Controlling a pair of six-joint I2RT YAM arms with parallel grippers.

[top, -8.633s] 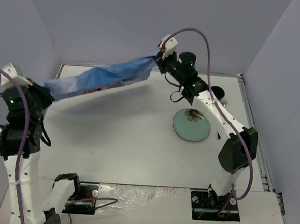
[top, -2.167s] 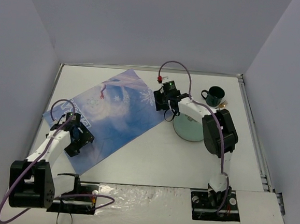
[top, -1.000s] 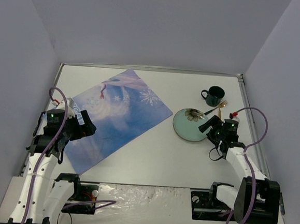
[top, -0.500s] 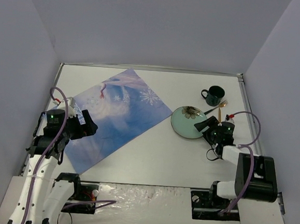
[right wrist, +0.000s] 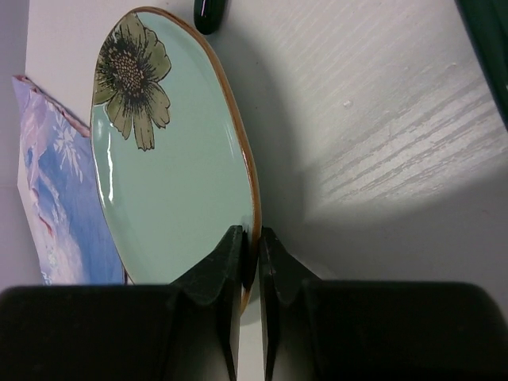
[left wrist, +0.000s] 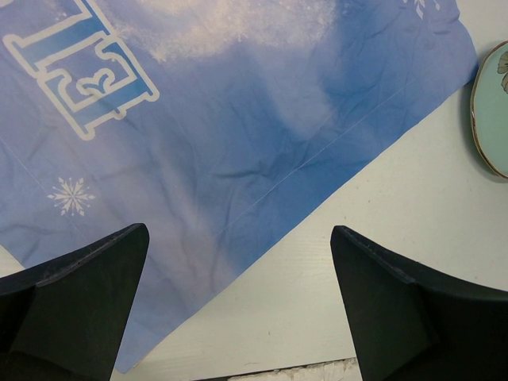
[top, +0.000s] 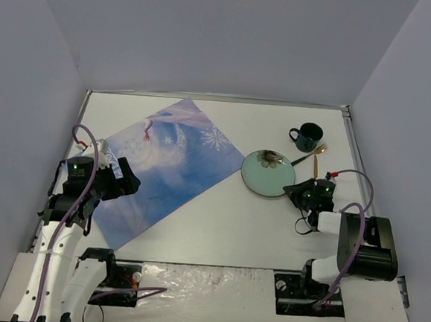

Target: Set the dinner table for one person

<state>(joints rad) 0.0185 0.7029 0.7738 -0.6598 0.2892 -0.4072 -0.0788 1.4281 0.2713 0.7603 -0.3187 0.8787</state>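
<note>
right wrist view: right pincer [right wrist: 248, 238], open a second ago, is now clamping the rim of the flowered plate [right wrist: 175, 159], which is lying on the white desk [right wrist: 381, 119] just beside the placemat [right wrist: 55, 198], so its move onto the mat is likely starting; left pincer [left wrist: 238, 238] is hanging wide apart.

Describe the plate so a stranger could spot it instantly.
On the white dinner table, look just right of the blue snowflake placemat. The plate is round, pale green, brown-rimmed, with one painted flower; the right gripper pinches its edge, unlike the dark mug behind.
</note>
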